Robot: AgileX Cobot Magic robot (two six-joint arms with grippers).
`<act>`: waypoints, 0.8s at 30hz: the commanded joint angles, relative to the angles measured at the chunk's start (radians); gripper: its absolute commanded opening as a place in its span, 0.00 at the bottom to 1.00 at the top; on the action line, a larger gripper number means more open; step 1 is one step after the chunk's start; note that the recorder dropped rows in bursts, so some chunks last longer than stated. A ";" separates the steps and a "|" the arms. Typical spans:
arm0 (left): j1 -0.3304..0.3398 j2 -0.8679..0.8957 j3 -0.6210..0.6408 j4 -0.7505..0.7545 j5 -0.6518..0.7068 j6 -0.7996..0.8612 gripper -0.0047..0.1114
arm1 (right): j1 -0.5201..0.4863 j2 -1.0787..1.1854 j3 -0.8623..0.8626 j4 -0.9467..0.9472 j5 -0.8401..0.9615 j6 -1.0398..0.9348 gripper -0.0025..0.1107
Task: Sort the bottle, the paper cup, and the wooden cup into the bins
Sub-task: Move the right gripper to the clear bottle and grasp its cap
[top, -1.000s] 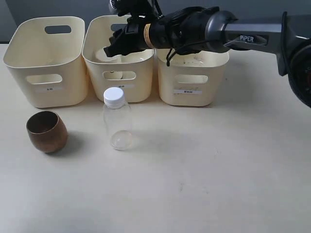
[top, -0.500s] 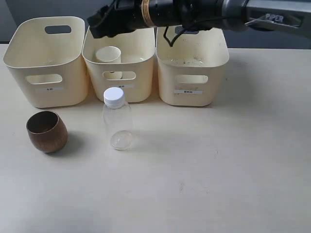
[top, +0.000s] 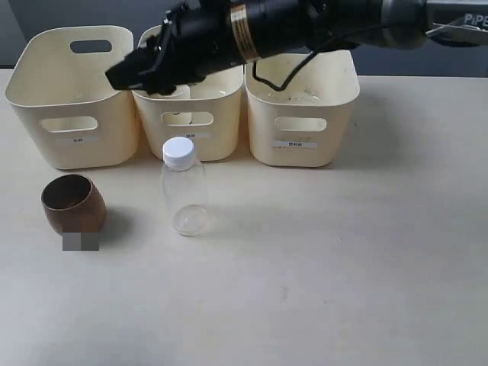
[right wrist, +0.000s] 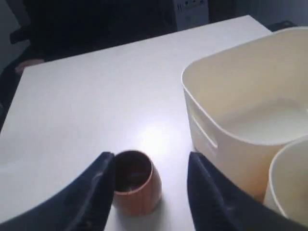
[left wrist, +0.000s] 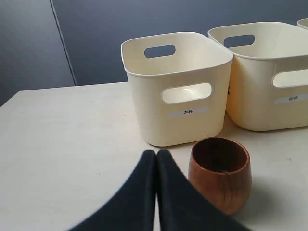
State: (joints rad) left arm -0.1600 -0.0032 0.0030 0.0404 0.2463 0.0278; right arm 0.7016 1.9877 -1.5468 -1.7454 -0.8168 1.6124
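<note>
Progress, as I read it: roughly one of three sorted. Three cream bins (top: 72, 99) in a row across the upper part of the exterior view. Right arm reaches across the top of the frame from the upper right, right gripper (top: 122, 76) over the seam between the left and middle bins, nothing in it; in the right wrist view its fingers (right wrist: 98, 185) stand wide apart, with the wooden cup (right wrist: 134, 180) framed between them on the table below.

Paper cup: only a sliver of white shows behind the gripper in the middle bin, can't confirm it from here.

Bottle (top: 184, 187) upright on the table, centre-left, just in front of the middle bin. Not binned.

Wooden cup sits lower left, well apart from the bottle, in front of the left bin. Not binned. Small grey blur patch at its base.

Left gripper (left wrist: 156, 159): tips pressed together, holding nothing, just beside the wooden cup in the left wrist view. Not visible in the exterior view.

Surface: flat, matte off-white table (top: 320, 274), a few faint specks. Room: dark grey-blue wall behind the bins.
</note>
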 commanded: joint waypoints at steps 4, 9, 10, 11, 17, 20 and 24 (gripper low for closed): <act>-0.003 0.003 -0.003 0.001 -0.008 -0.002 0.04 | -0.004 -0.149 0.255 0.001 0.134 -0.149 0.44; -0.003 0.003 -0.003 0.001 -0.008 -0.002 0.04 | -0.004 -0.180 0.327 0.001 0.093 -0.163 0.57; -0.003 0.003 -0.003 0.001 -0.008 -0.002 0.04 | -0.004 -0.180 0.333 0.001 0.093 -0.163 0.60; -0.003 0.003 -0.003 0.001 -0.008 -0.002 0.04 | -0.004 -0.180 0.343 0.001 0.102 -0.165 0.63; -0.003 0.003 -0.003 0.001 -0.008 -0.002 0.04 | -0.004 -0.178 0.359 0.001 0.155 -0.173 0.71; -0.003 0.003 -0.003 0.001 -0.008 0.000 0.04 | -0.004 -0.173 0.359 0.001 0.165 -0.185 0.71; -0.003 0.003 -0.003 0.001 -0.008 0.000 0.04 | -0.004 -0.137 0.359 0.001 0.187 -0.185 0.71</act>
State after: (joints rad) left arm -0.1600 -0.0032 0.0030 0.0404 0.2463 0.0278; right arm 0.7016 1.8282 -1.1898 -1.7478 -0.6538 1.4359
